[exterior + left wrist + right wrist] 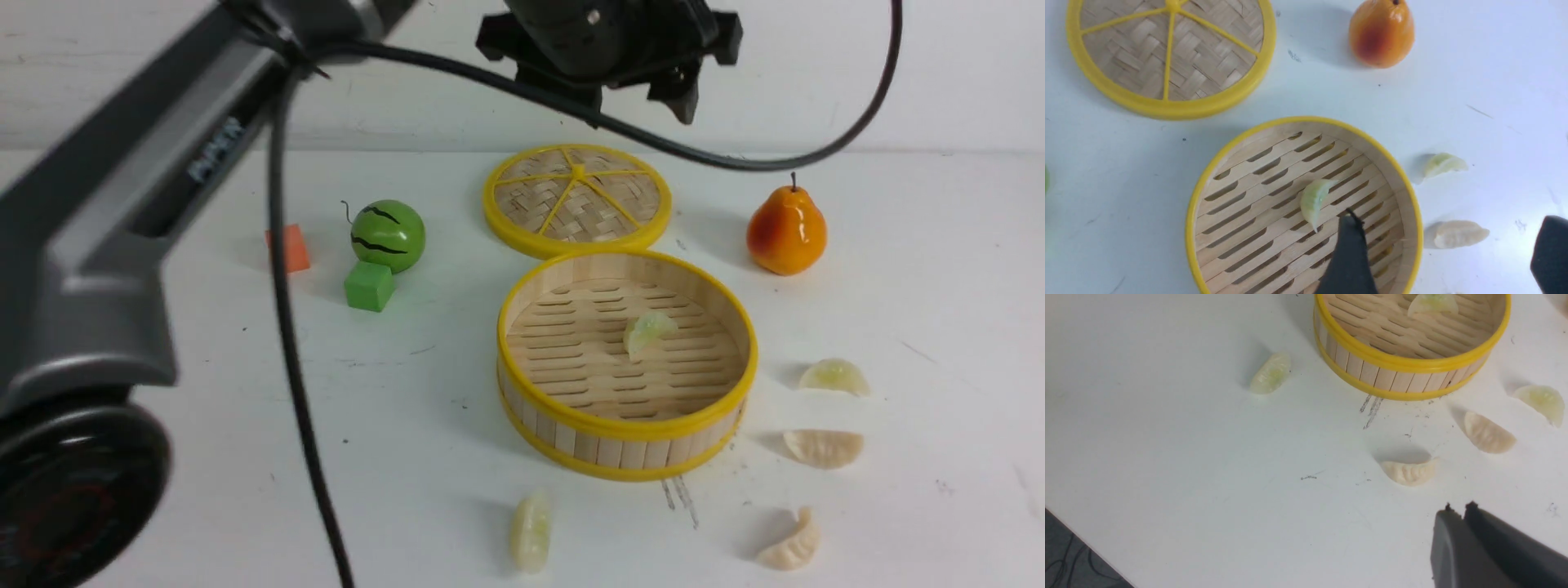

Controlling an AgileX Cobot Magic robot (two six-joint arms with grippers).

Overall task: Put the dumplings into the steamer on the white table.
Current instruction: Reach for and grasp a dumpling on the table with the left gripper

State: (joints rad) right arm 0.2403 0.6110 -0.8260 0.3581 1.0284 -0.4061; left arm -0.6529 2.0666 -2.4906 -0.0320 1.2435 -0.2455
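Observation:
The steamer [620, 447] stands on the white table [408, 425] with one pale green dumpling [647, 332] lying on its slatted floor. Several more dumplings lie outside it: three to its right [834, 376] [823, 447] [790, 543] and one in front [531, 529]. My left gripper [637, 94] hangs high over the steamer's far side, open and empty. In the left wrist view its fingers [1349, 245] stand wide apart, one over the steamer floor beside the dumpling [1314, 200]. My right gripper [1458, 506] is shut and empty, high above the table.
The woven lid [577, 198] lies flat behind the steamer. An orange pear [785, 230] stands at the back right. A toy watermelon [388, 235], a green cube [369, 285] and an orange cube [290, 248] sit at the left. The left arm's cable [294, 367] hangs across the front.

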